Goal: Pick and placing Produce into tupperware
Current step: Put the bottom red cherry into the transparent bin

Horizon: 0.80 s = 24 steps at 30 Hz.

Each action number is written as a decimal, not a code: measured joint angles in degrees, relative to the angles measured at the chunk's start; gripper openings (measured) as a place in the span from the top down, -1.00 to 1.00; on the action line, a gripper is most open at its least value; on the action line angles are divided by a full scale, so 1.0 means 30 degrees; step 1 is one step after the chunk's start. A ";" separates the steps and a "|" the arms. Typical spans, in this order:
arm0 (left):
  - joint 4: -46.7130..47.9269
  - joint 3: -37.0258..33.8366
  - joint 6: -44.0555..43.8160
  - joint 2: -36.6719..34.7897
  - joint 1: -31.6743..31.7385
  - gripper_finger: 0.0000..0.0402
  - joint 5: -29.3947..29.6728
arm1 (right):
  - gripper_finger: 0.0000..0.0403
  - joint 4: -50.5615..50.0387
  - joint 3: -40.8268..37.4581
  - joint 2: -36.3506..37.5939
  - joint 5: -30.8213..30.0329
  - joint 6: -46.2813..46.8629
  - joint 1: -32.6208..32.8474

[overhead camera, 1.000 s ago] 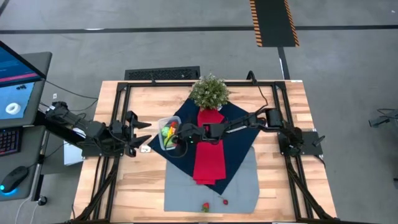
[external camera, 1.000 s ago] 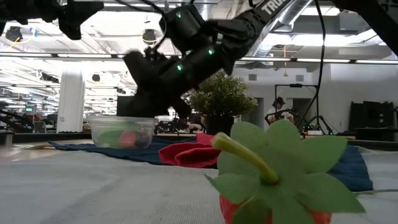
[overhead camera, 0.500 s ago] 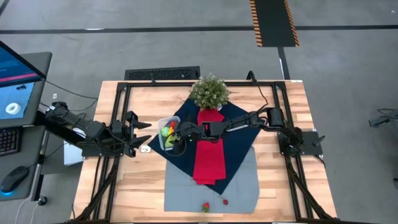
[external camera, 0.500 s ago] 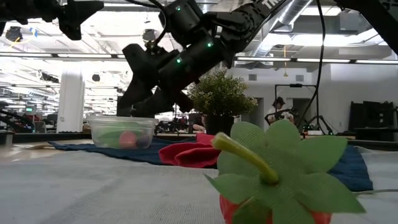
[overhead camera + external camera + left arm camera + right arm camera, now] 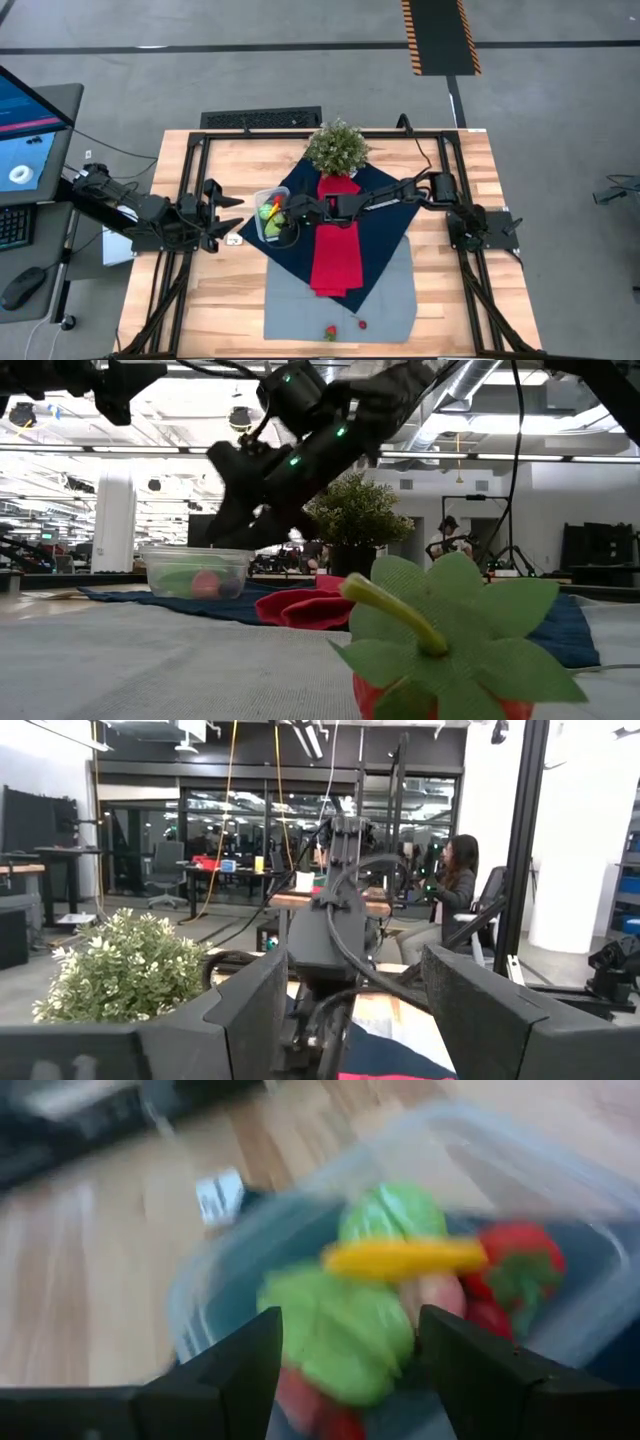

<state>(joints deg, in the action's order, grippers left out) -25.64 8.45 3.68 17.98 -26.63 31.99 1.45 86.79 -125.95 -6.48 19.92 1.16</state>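
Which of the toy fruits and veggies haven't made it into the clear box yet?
The two red pieces at the grey cloth's front edge: a strawberry with a green leafy cap and a tiny berry beside it. The others sit inside the tupperware.

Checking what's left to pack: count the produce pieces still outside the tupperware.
2: a strawberry and a smaller red berry beside it, both on the grey cloth near the table's front edge. Others could be hidden under the arms.

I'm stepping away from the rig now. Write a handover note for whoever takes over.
Right gripper: open, empty, above the clear rounded plastic tupperware.
Left gripper: parked at the table's left edge, empty, part open.
Done: green leafy pieces, a yellow piece and red pieces lie in the tupperware.
Left: a red strawberry with green leaves and a tiny red berry on the grey cloth at the near edge.
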 joint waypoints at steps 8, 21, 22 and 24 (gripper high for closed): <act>0.0304 0.0000 -0.0001 0.0005 0.0000 -0.10 -0.0021 | -0.29 -0.7068 0.0010 0.2891 -0.0379 -0.0105 0.0258; 0.0578 0.0000 -0.0510 0.0005 0.0000 -0.10 -0.0240 | -0.29 -1.4516 0.0010 0.4911 -0.0432 0.3582 0.5138; 0.0579 0.0000 -0.0536 0.0005 0.0000 -0.10 -0.0240 | -0.29 -1.4921 0.0005 0.4911 -0.0430 0.4208 0.5662; 0.0579 0.0000 -0.0558 0.0005 0.0000 -0.10 -0.0240 | -0.29 -1.5420 0.0005 0.4911 -0.0430 0.5732 0.6647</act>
<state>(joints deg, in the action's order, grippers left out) -23.90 8.45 2.01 18.00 -26.63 31.27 -44.81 86.80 -111.22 -7.77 37.12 21.10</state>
